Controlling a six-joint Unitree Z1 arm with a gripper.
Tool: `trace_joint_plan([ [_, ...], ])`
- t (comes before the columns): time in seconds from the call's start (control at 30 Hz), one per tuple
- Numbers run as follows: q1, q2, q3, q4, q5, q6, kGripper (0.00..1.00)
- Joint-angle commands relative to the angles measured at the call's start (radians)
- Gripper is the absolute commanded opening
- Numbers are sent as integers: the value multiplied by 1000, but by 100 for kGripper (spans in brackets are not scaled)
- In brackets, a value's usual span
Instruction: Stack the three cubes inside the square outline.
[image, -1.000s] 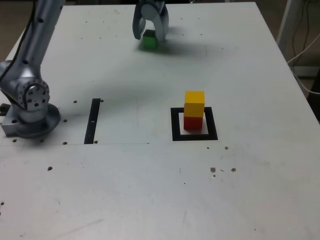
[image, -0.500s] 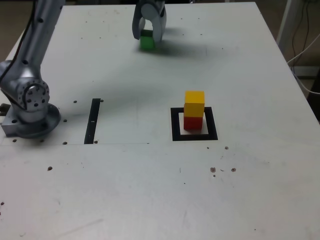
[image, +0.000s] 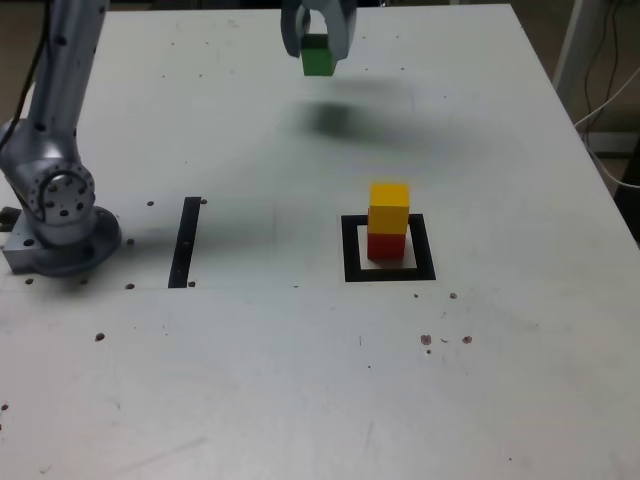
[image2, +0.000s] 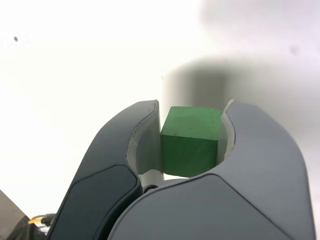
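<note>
Between the tool's (image: 318, 45) clamped jaws sits the green cube (image2: 190, 140), off the table (image: 480, 120).

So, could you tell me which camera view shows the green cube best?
The wrist view: the green cube fills the middle, clamped between the gripper fingers. The exterior view shows it small, at the far table edge, held above its shadow.

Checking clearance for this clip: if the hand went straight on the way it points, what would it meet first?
Probably the bare white table beneath; the hand points down, shut on the green cube. Depth is unclear.
</note>
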Motion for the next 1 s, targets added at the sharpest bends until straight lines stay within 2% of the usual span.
trace_joint_plan([
  [0.0, -27, -29, 8, 16, -1, -18, 30],
  [0.2, -116, -95, 44, 35, 0, -99, 30],
  [0.47, -242, -162, 90, 68, 10, -262, 30],
  [0.97, -515, -213, 147, 138, 13, -584, 30],
])
